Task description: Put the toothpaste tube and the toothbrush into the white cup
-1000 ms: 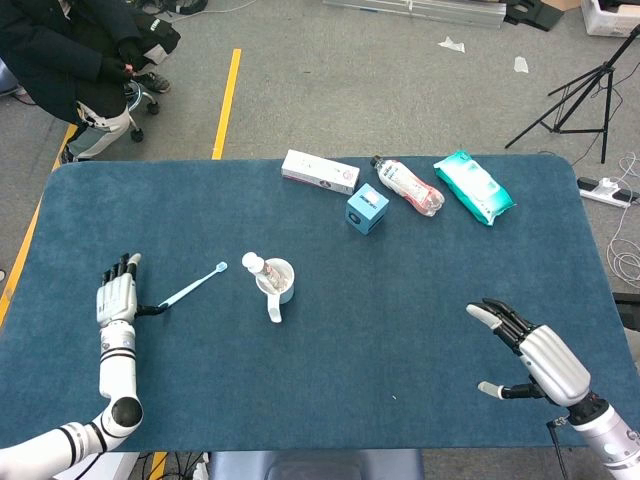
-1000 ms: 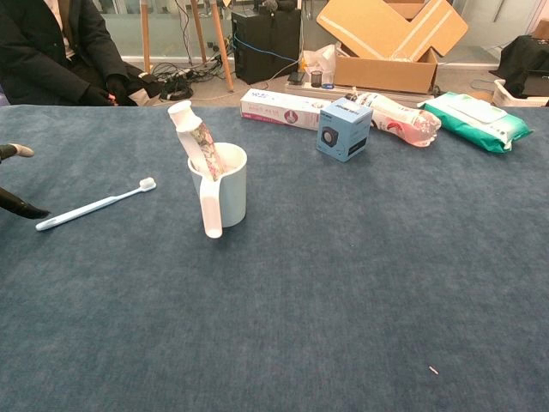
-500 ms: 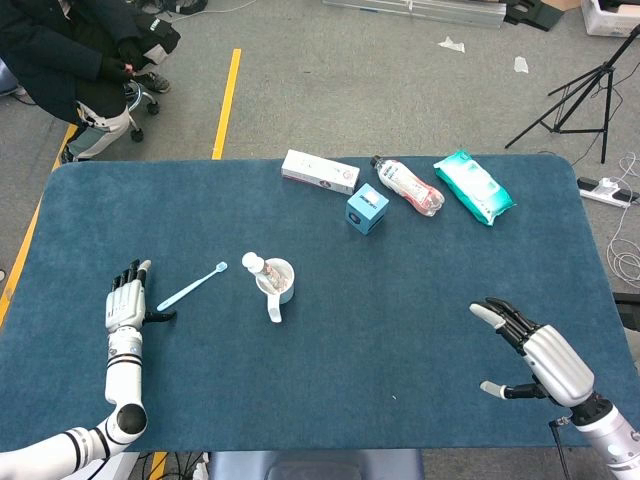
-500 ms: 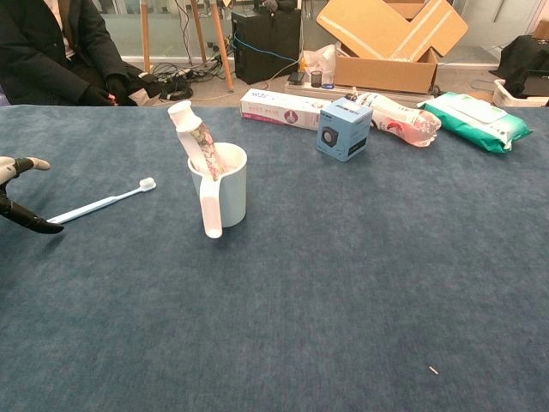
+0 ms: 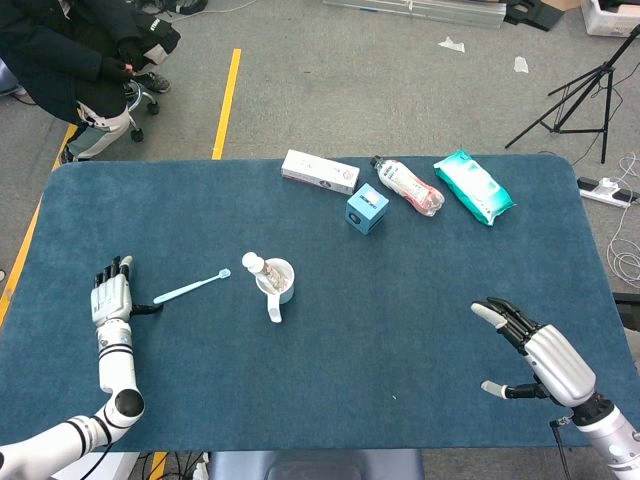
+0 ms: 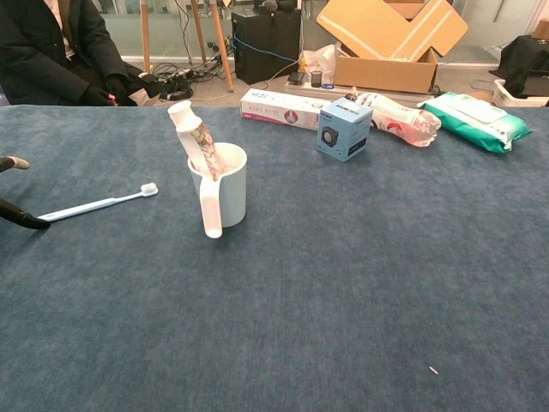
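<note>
Head view showed my left hand (image 5: 111,298) at the handle end of the toothbrush (image 5: 191,287), fingers straight and apart, only the thumb touching the handle tip, so it held nothing. The brush lay flat on the table (image 5: 420,300), its long axis running from my hand up and rightward, bristle head pointing at the white cup (image 5: 279,281) where the toothpaste tube (image 5: 262,270) already stood. My right hand (image 5: 535,352) hovered spread and empty, well apart. I judged a shallow pinch on so thin a handle might skid it away or let it roll.

Chest view caught only my left fingertips (image 6: 21,218) beside the handle; a swinging brush could knock the leaning tube.
</note>
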{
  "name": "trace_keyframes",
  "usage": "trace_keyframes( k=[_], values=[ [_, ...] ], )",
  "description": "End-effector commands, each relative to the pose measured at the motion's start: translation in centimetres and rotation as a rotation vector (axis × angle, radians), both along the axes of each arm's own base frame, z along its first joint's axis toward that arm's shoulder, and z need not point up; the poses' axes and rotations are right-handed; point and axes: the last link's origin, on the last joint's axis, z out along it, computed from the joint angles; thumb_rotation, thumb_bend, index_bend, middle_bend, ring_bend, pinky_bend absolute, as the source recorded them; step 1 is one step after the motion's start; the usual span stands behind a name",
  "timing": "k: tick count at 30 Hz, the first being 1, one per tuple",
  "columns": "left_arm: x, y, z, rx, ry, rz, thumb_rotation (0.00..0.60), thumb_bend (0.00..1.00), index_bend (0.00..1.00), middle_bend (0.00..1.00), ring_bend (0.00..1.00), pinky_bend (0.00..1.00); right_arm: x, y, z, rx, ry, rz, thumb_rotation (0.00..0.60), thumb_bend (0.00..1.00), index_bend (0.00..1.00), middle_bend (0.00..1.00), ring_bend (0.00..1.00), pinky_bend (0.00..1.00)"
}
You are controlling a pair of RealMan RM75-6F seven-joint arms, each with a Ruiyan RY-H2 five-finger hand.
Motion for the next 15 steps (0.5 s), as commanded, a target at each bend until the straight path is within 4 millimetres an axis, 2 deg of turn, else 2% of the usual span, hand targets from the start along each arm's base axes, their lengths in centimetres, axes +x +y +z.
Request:
trace_keyframes(
  k=[1, 7, 10, 13, 15],
  values=[
    [-0.6, 1.2, 0.6, 0.035, 0.010, 0.038, 0.600, 0.05, 0.03, 0.00, 0.00, 0.00, 0.0, 0.0, 0.0, -0.001, -0.001, 0.001, 0.600, 0.01, 0.02, 0.15, 0.09, 0.40],
    [-0.7, 2.7, 1.7, 0.119, -0.014, 0.062, 0.600, 0.05, 0.03, 0.00, 0.00, 0.00, 0.0, 0.0, 0.0, 0.000, 0.000, 0.000, 0.600, 0.01, 0.02, 0.15, 0.09, 0.40],
    [-0.1, 2.4, 1.8, 0.112, -0.029, 0.025, 0.600, 0.05, 0.03, 0.00, 0.00, 0.00, 0.0, 0.0, 0.0, -0.001, -0.001, -0.001, 0.600, 0.01, 0.02, 0.15, 0.09, 0.40],
    [1.4, 1.5, 1.8, 0.082, -0.054, -0.046, 0.600, 0.05, 0.04, 0.00, 0.00, 0.00, 0.0, 0.0, -0.1, 0.002, 0.003, 0.001, 0.600, 0.01, 0.02, 0.15, 0.09, 0.40],
    [2.8, 0.7, 1.8, 0.047, -0.074, -0.096, 0.600, 0.05, 0.10, 0.00, 0.00, 0.00, 0.1, 0.1, -0.2, 0.004, 0.006, 0.003, 0.600, 0.01, 0.02, 0.15, 0.09, 0.40]
  ],
)
